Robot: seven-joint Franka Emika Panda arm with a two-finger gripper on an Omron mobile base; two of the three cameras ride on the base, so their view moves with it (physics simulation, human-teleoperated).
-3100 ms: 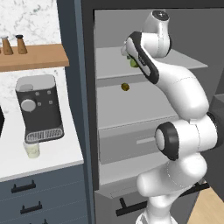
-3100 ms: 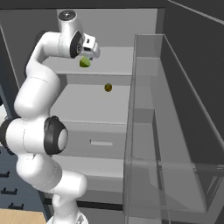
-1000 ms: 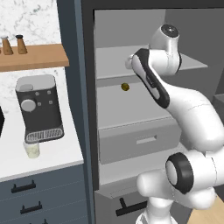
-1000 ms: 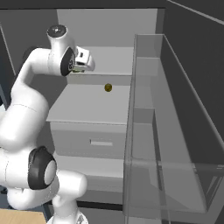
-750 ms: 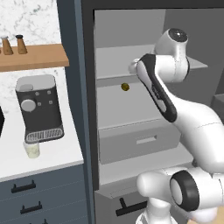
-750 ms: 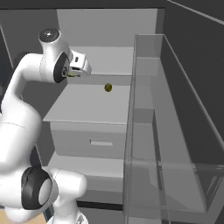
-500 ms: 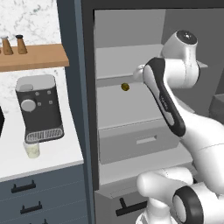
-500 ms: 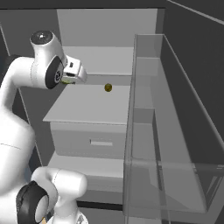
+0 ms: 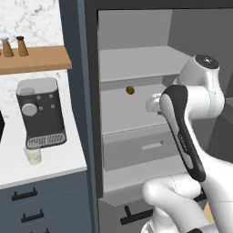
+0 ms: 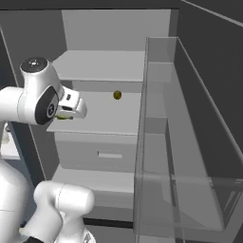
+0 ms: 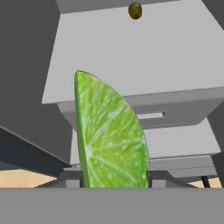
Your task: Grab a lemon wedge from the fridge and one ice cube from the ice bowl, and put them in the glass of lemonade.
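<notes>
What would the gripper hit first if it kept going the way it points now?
Likely the fridge drawer front or the shelf above it; the gripper, shut on the wedge, faces them, but depth is unclear.

Lemon wedge (image 11: 109,135): glossy wet-looking cut flesh, pale fibrous veins, smooth darker rind edge. Fridge (image 9: 136,118): matt grey shelves and drawer inside, smooth plastic look; clear glassy door bins (image 10: 185,166) on its open door. Small round fruit (image 9: 130,90) on fridge shelf: dull olive skin. Coffee machine (image 9: 40,113) left of fridge: matt dark plastic, ribbed metal-look tray. Counter (image 9: 54,159) left of fridge: smooth white. Shelf (image 9: 34,59) above coffee machine: warm wood. Wall (image 9: 27,18) left of fridge: marble, veined.
</notes>
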